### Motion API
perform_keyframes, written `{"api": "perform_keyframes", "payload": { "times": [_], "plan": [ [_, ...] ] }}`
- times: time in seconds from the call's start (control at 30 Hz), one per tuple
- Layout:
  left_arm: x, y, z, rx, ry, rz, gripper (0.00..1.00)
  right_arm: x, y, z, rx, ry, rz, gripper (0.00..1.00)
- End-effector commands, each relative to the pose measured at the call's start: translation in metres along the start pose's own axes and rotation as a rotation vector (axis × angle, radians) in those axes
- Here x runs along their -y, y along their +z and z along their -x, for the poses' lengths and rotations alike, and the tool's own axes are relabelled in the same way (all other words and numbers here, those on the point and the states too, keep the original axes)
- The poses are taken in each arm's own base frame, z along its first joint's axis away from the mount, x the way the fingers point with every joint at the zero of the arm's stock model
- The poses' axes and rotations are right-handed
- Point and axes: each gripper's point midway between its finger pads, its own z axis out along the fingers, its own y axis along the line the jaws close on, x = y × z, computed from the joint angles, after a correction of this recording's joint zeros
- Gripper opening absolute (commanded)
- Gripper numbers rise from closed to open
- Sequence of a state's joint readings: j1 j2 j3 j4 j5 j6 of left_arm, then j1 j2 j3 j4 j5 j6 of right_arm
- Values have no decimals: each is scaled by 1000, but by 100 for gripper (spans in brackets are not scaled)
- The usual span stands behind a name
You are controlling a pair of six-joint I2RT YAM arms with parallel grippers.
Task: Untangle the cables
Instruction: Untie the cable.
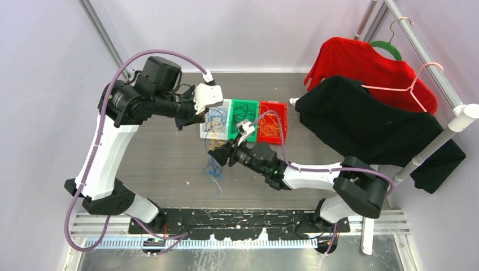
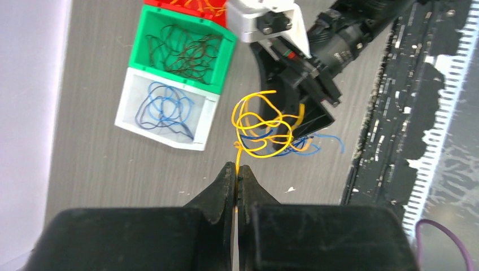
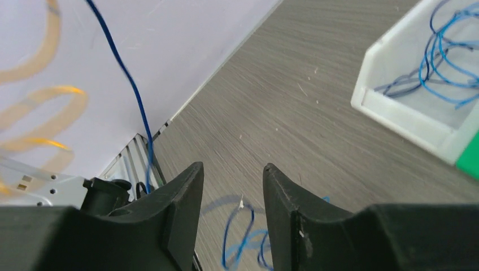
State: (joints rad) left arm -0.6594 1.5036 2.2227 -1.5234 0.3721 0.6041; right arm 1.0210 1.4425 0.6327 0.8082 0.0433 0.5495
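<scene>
The orange-yellow and blue cables (image 2: 264, 125) hang tangled over the middle of the desk (image 2: 101, 164), on the near side of the bins (image 2: 223, 62), one orange-yellow strand (image 2: 238, 158) clenched in the left gripper's (image 2: 236, 172) fingers. The right gripper (image 3: 231, 175) is beside them, fingers apart on nothing. Pulling the colours apart is in hand; next, those fingers probably must close on the blue strand (image 3: 137, 93) passing beside them

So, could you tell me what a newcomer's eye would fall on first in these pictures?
Probably the tangle of orange-yellow and blue cables held up mid-table by the shut left gripper, with the right gripper open beside it. Just beyond sit a white bin, a green bin and a red bin in a row, each holding cables of one colour. At the right, a red shirt and a black shirt hang on a rack.
</scene>
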Motion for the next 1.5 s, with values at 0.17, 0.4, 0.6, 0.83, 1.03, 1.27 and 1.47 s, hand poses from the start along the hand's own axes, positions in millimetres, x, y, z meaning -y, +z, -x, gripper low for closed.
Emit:
{"api": "perform_keyframes", "payload": {
  "times": [0.17,0.4,0.6,0.83,1.03,1.27,1.47],
  "plan": [
    [-28,-19,16,66,76,186,0,3,-22,5,72,101,-9,53],
    [-27,-16,15,65,75,175,0,-8,-34,34,134,22,6,71],
    [-26,-16,17,71,75,170,0,-15,-24,50,134,-100,5,74],
    [-24,-17,21,88,70,158,0,-3,-5,51,102,-219,-62,70],
    [-23,-21,24,101,71,159,0,-21,8,48,80,-248,31,67],
    [-24,-27,28,116,81,178,0,-21,16,45,91,-190,35,17],
    [-46,-36,39,148,91,293,0,-5,11,22,41,-127,-11,1]
  ]
}}
